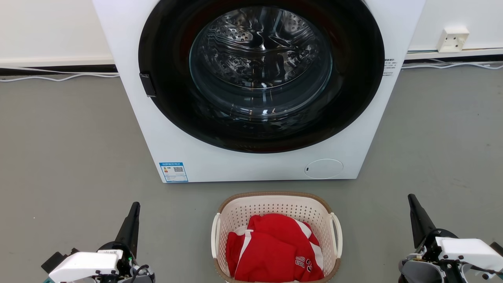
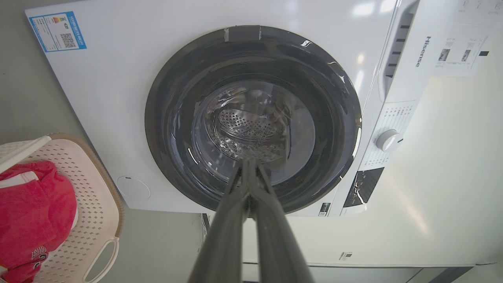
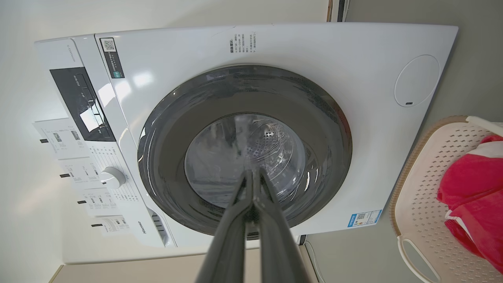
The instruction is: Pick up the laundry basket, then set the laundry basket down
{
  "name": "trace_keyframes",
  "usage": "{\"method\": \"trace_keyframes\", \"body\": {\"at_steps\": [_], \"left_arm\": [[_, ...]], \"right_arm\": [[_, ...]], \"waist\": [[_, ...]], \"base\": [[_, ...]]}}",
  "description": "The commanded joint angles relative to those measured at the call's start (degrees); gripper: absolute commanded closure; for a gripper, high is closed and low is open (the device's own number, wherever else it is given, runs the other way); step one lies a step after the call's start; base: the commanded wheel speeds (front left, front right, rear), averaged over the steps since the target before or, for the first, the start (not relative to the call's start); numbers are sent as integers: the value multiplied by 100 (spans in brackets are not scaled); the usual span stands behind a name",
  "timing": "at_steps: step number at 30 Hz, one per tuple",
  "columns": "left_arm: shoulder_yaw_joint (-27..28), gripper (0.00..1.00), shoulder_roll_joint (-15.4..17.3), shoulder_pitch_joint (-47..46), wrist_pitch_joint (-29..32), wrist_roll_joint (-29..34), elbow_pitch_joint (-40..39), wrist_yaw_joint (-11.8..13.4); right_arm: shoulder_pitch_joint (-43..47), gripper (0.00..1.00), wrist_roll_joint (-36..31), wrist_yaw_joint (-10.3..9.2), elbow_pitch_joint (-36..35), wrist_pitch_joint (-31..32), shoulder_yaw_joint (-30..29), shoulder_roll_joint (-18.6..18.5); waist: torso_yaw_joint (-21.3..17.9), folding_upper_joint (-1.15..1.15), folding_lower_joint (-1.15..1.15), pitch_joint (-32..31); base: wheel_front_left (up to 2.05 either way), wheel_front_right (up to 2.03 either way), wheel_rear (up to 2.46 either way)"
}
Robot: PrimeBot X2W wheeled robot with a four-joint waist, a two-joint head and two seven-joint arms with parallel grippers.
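The laundry basket (image 1: 275, 207) sat on the grey floor (image 1: 59, 157) at the bottom centre of the head view, just in front of the white washer (image 1: 251, 167); a red garment (image 1: 271, 251) lay heaped inside it. The left gripper (image 1: 134, 208) stood at the lower left and the right gripper (image 1: 412, 202) at the lower right, each well apart from the laundry basket; in the wrist views both were clenched tip to tip on nothing, pointing at the washer's round door (image 1: 259, 70).

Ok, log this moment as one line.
phase: pre-grasp | laundry basket: on floor before washer, red garment inside | left gripper: shut, empty | right gripper: shut, empty
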Motion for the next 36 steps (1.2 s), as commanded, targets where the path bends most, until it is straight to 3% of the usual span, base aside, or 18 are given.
{"method": "trace_keyframes", "body": {"at_steps": [1,36], "left_arm": [[168,100,59,-318,33,10,-126,-42],[168,100,59,-318,33,10,-126,-42]], "right_arm": [[-242,100,39,42,-146,43,107,-23],[-242,100,39,42,-146,43,107,-23]], "waist": [[0,0,0,0],[0,0,0,0]], "base": [[0,0,0],[0,0,0]]}}
